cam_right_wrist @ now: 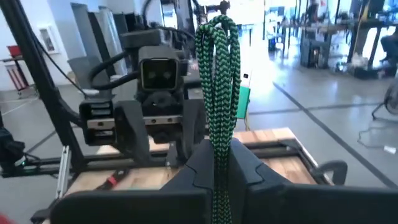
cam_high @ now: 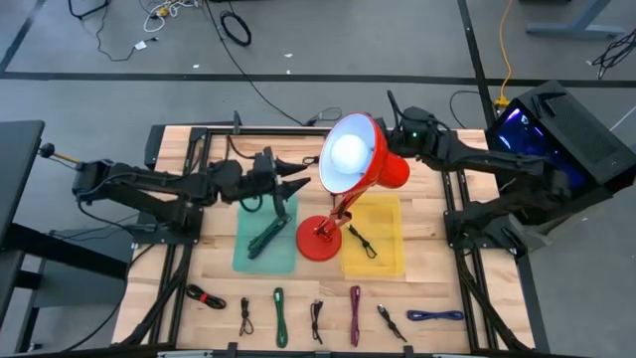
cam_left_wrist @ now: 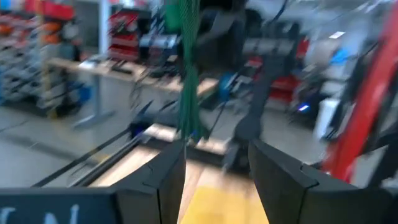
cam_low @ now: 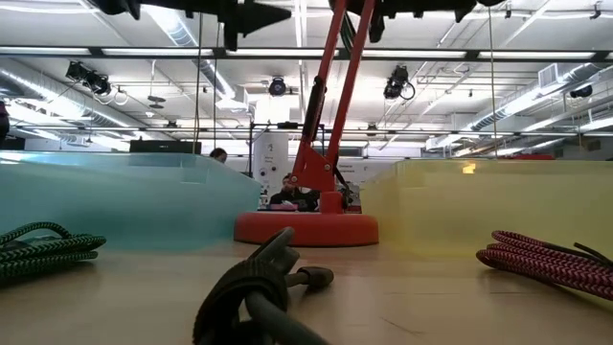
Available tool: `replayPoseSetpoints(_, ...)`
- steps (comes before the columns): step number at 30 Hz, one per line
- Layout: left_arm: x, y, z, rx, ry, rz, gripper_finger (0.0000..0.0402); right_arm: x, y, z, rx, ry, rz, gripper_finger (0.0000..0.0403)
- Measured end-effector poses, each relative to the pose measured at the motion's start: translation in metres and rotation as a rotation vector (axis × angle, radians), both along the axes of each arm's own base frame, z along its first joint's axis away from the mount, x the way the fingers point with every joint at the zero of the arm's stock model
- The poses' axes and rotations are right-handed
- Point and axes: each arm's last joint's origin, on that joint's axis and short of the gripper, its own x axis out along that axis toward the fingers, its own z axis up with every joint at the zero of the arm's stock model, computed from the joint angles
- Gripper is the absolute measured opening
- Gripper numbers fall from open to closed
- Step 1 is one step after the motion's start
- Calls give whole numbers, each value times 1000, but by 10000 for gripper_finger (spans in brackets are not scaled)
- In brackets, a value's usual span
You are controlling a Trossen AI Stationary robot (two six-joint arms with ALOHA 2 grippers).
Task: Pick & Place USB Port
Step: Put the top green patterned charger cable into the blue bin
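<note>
Right gripper pinches the green cable, left gripper faces it with jaws wide

The right gripper (cam_right_wrist: 219, 157) is clamped narrow on a green braided cable (cam_right_wrist: 219, 74). The looped strands run straight out past its fingertips, and the cable passes right between the two dark fingers. Dead ahead of it sits the left gripper (cam_left_wrist: 217, 155), nose to nose, fingers spread wide and holding nothing. From that side the cable (cam_left_wrist: 186, 74) hangs just ahead of the open gap, closer to one finger. From overhead, the left gripper (cam_high: 296, 182) hovers above the teal tray (cam_high: 248, 234), and the red lamp (cam_high: 348, 154) covers the spot just past its tips, so the right gripper can't be made out there. The yellow tray (cam_high: 383, 214) lies beyond the lamp base.
</note>
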Motion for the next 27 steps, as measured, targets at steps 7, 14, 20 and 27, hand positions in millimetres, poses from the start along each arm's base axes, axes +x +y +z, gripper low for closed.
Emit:
replayPoseSetpoints(7,0,16,3,-7,-47,-50,179,13,9,1,-46,-90,40,10)
replayPoseSetpoints(14,8,23,0,1,-91,-86,179,22,9,0,-42,-151,49,10)
replayPoseSetpoints(20,18,30,-9,7,-111,-76,179,26,13,-3,-35,-148,63,10)
replayPoseSetpoints(27,27,38,-14,-6,-150,-69,179,27,16,-2,-37,-156,71,10)
